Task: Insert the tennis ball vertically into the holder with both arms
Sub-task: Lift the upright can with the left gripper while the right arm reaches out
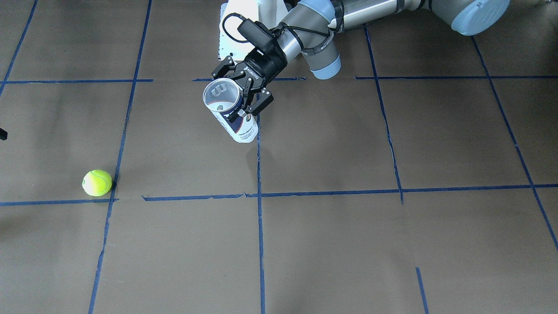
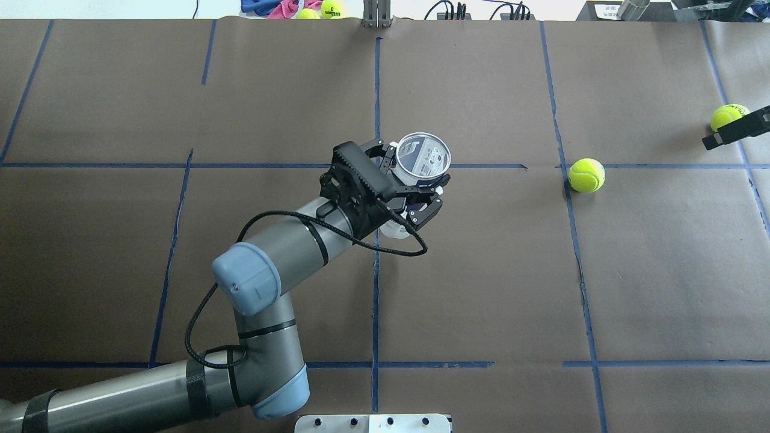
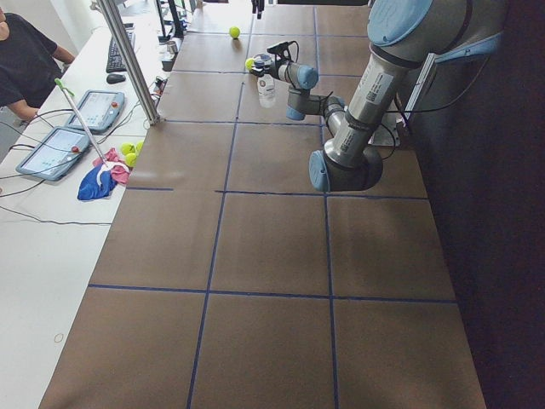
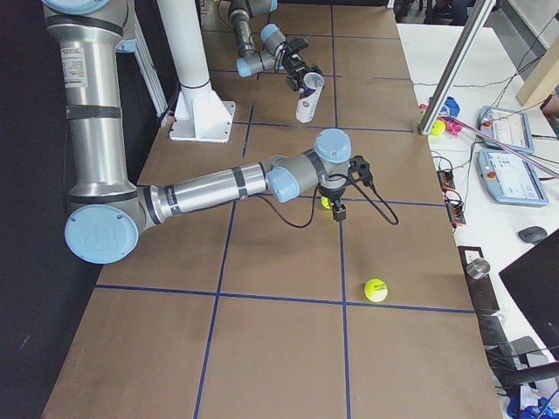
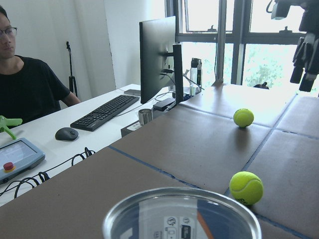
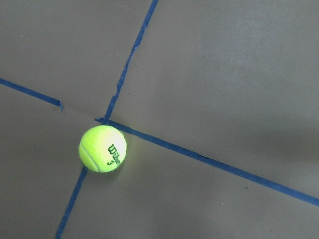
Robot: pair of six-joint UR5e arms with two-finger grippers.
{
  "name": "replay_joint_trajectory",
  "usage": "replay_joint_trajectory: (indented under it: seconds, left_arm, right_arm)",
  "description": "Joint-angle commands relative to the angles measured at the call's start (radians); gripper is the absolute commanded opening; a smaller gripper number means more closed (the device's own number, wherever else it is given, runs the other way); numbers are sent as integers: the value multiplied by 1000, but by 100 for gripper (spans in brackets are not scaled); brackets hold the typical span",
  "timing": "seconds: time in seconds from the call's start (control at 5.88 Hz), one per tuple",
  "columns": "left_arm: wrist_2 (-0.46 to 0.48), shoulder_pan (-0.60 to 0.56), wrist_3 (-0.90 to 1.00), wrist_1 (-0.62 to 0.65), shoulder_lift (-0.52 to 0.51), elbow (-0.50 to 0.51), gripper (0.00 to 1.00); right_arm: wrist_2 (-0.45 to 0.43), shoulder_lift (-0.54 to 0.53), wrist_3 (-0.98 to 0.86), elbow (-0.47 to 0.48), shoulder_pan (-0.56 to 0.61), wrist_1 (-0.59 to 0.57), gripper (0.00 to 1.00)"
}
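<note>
Overhead exterior view, left to right: the left arm (image 2: 264,282) reaches in from the lower left toward the table centre. The left gripper (image 2: 414,180) is closed around the holder (image 2: 424,157), one finger on each side of its wall just below the rim. The holder is held tilted with its open mouth up. Its base is clear of the table (image 2: 481,288). Well apart to the right, the ball (image 2: 586,175) lies on the table beside a crossing of blue tape (image 2: 577,240) lines. The right wrist view confirms this position and shows dark print with a numeral 3 on the ball. A second ball (image 2: 728,116) lies near the right edge. The right gripper (image 4: 337,209) hangs above the table, well above the balls, fingers pointing down. Its jaws are open, but their exact width cannot be determined.
</note>
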Motion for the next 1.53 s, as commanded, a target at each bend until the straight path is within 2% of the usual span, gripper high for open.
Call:
replay_joint_trajectory:
  seconds: [0.0,0.17,0.34,0.51,0.85,1.19,1.36]
  left_arm:
    - [125,39,2,-243,14,98,78]
    - [147,44,8,-308,14,163,78]
    - [147,42,16,-333,28,171,78]
    - [147,45,18,-395,41,180,78]
    - [146,48,36,-394,36,209,78]
    - [147,68,71,-394,35,214,78]
    - [147,68,71,-394,35,216,78]
  right_arm:
    - [-6,30,32,0,-16,5,100]
    - [-6,36,34,3,-23,5,100]
    - [-12,82,111,-1,-67,6,100]
    - [-126,114,174,0,-122,5,100]
    - [-276,130,253,-6,-248,5,100]
    - [-290,131,256,-7,-285,5,100]
    - [-339,140,256,-26,-319,5,100]
